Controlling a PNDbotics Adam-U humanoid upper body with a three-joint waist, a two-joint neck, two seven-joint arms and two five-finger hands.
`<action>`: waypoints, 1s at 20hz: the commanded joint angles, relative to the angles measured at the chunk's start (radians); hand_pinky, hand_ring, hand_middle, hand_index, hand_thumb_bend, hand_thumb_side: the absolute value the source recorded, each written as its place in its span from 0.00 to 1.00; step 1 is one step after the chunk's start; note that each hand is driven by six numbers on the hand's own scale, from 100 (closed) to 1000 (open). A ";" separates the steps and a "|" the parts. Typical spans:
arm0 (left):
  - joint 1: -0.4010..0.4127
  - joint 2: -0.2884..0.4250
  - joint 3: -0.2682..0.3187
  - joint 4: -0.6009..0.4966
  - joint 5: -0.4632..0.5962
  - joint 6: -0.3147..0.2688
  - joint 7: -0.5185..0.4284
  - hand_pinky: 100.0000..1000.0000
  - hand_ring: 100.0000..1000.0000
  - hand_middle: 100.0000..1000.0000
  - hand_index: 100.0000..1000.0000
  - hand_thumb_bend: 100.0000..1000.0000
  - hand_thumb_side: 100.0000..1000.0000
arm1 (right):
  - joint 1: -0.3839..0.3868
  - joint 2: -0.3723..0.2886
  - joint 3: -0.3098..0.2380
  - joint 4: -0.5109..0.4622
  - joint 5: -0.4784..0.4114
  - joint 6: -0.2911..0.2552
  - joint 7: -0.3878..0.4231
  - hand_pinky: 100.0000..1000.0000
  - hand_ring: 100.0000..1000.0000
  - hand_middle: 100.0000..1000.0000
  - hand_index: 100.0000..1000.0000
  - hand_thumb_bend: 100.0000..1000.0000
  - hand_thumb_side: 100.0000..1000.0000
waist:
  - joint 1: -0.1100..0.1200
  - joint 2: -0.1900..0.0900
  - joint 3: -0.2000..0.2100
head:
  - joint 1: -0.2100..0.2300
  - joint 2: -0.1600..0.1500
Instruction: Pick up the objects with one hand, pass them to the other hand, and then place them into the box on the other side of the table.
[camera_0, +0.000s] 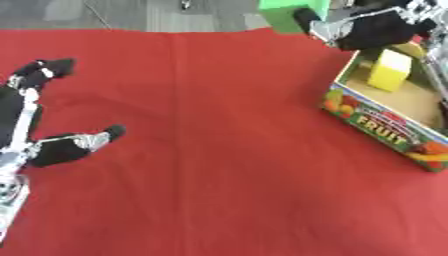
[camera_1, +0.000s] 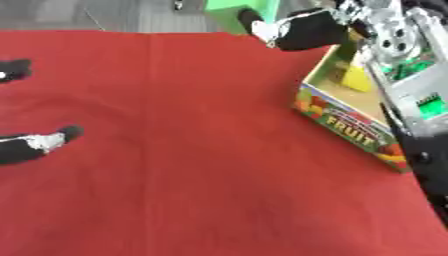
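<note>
My right hand (camera_0: 376, 27) is at the top right, just beyond the far corner of the fruit box (camera_0: 378, 121). Its black fingers are curled onto a green block (camera_0: 284, 12), which hangs over the table's far edge. The cardboard box has fruit pictures and the word FRUIT on its side and stands open at the right edge. Inside it a yellow block (camera_0: 389, 70) stands upright. My left hand (camera_0: 54, 149) is at the left edge above the red cloth, its fingers spread and holding nothing.
A red cloth (camera_0: 210, 150) covers the whole table, with a faint fold running down its middle. Grey floor shows beyond the far edge. In the right eye view my right arm's silver casing (camera_1: 407, 75) hides part of the box.
</note>
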 joint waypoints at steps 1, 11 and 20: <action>0.007 0.049 0.042 -0.048 0.028 0.014 0.028 0.73 0.68 0.64 0.84 0.74 0.42 | 0.009 -0.075 -0.050 0.031 -0.006 0.001 -0.038 0.75 0.67 0.41 0.59 0.09 0.00 | 0.002 -0.025 0.001 | -0.018 -0.004; 0.054 0.075 0.116 -0.094 0.089 0.052 0.083 0.73 0.68 0.63 0.84 0.69 0.43 | 0.108 -0.161 -0.121 0.205 0.042 -0.020 -0.100 0.75 0.68 0.43 0.61 0.12 0.00 | 0.012 -0.028 0.001 | -0.073 -0.016; 0.072 0.071 0.140 -0.092 0.134 0.070 0.111 0.73 0.68 0.63 0.83 0.64 0.45 | 0.155 -0.168 -0.143 0.370 0.112 -0.053 -0.122 0.76 0.69 0.45 0.63 0.15 0.00 | 0.024 -0.026 0.005 | -0.083 -0.022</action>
